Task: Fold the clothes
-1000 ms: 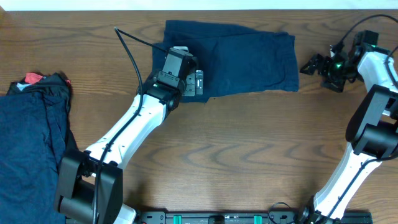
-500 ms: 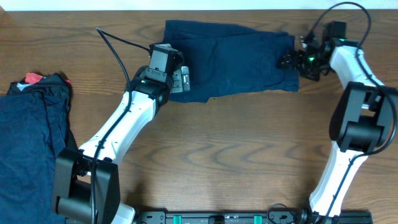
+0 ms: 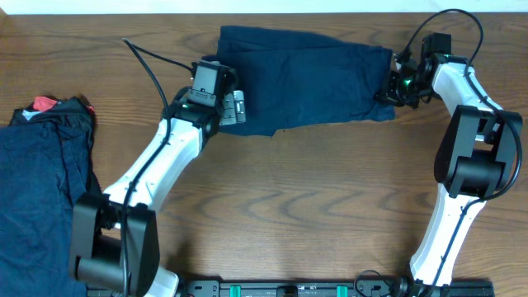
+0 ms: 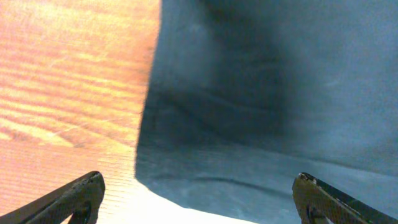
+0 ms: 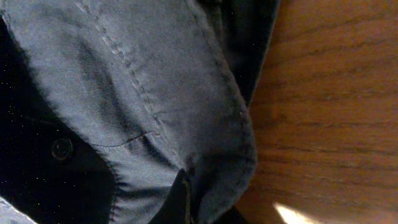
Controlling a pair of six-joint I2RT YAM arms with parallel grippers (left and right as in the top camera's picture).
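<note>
Navy blue, wrinkly shorts [image 3: 305, 78] lie spread flat on the wood counter [image 3: 313, 206]. The right hand [image 3: 389, 86] is pinched on their right hem, and the left hand [image 3: 238, 108] gapes wide at their left edge. More clothes [image 3: 37, 198], including a red piece [image 3: 43, 104], are heaped well left of them.

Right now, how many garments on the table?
3 visible: one navy garment spread flat at top centre; a crumpled navy heap at the left edge; a red piece poking out at that heap's top. The heap may hide more.

Navy garment [image 3: 305, 78] flat, top centre; navy-red pile [image 3: 41, 181] left edge
</note>
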